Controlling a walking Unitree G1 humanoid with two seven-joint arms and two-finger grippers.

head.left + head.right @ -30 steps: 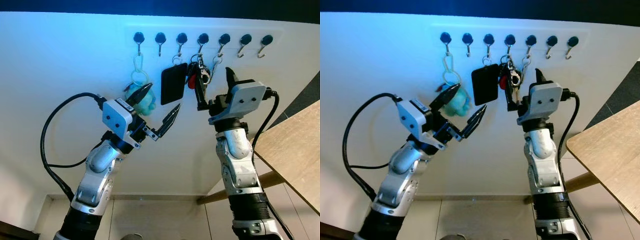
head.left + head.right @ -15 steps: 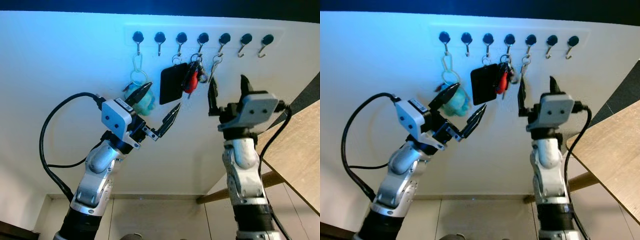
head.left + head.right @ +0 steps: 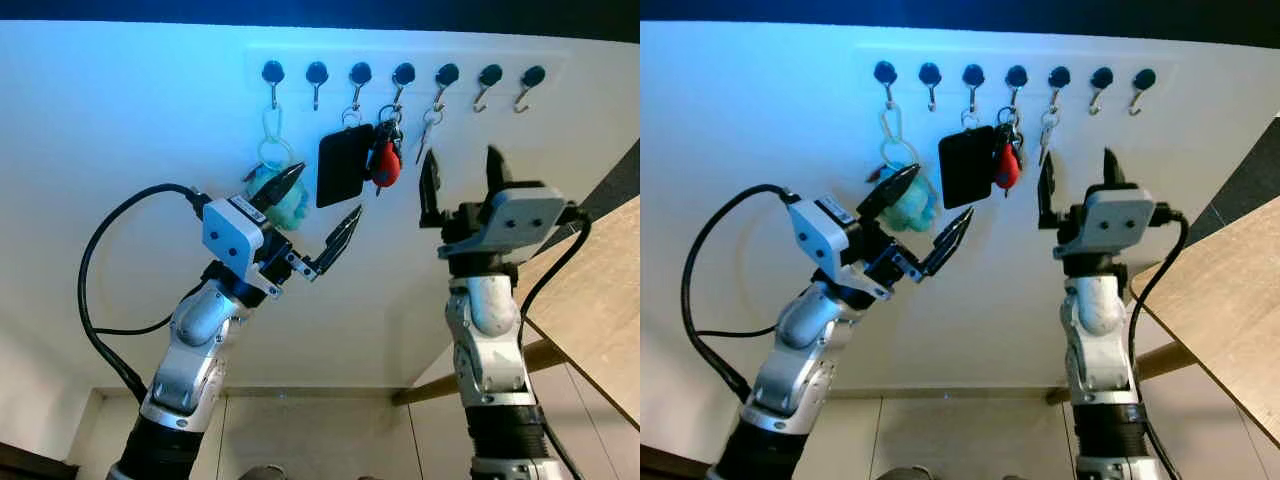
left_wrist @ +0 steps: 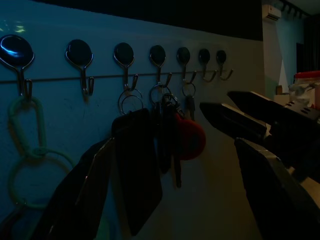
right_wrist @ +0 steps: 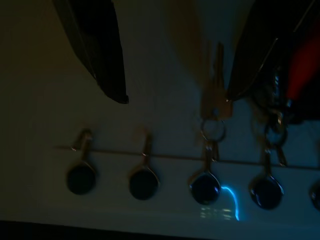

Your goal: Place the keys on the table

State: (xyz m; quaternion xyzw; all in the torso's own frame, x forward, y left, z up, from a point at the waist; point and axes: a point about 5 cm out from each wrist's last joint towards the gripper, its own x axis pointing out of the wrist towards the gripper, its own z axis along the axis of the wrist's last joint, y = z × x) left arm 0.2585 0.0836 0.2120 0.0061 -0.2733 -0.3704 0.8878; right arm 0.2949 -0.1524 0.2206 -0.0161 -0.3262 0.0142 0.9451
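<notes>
With your right gripper (image 3: 458,182) spread empty just below the keys (image 3: 384,160), rise and close squarely on the bunch.

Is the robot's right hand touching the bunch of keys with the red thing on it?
Apart. In the left eye view, the right gripper is open below and to the right of the red-tagged keys, with bare white wall between them.
</notes>
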